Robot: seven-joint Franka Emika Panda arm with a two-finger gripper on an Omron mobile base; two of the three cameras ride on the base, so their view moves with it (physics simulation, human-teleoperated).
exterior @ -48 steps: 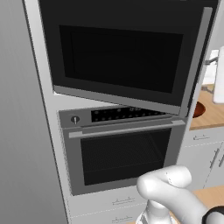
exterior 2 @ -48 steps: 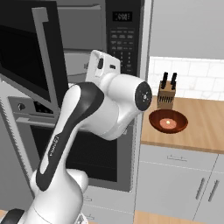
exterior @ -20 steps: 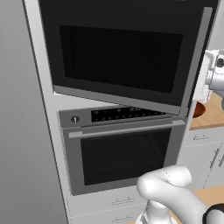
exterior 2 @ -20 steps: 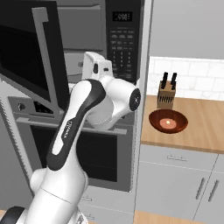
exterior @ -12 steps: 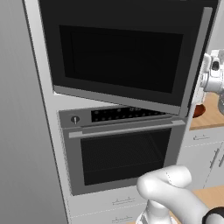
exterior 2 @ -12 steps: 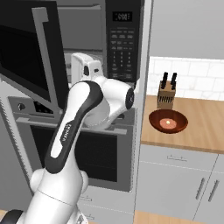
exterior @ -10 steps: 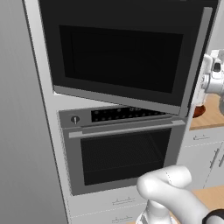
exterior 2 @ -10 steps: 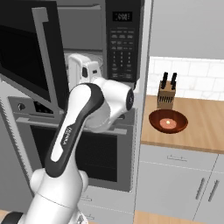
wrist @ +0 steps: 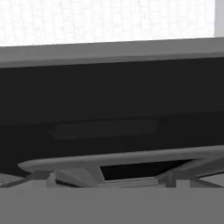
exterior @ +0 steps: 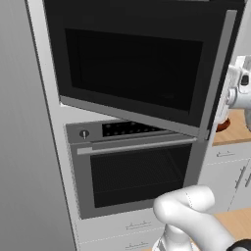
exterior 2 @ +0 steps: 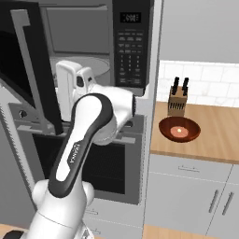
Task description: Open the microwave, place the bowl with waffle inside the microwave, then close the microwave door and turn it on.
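Kitchen: built-in oven (exterior: 132, 169), microwave (exterior 2: 133, 44), wooden counter (exterior 2: 219, 135).

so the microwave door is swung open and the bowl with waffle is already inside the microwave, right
Not quite. The microwave door is swung open, but the bowl with waffle sits on the wooden counter beside the knife block, outside the microwave, as the right base view shows.
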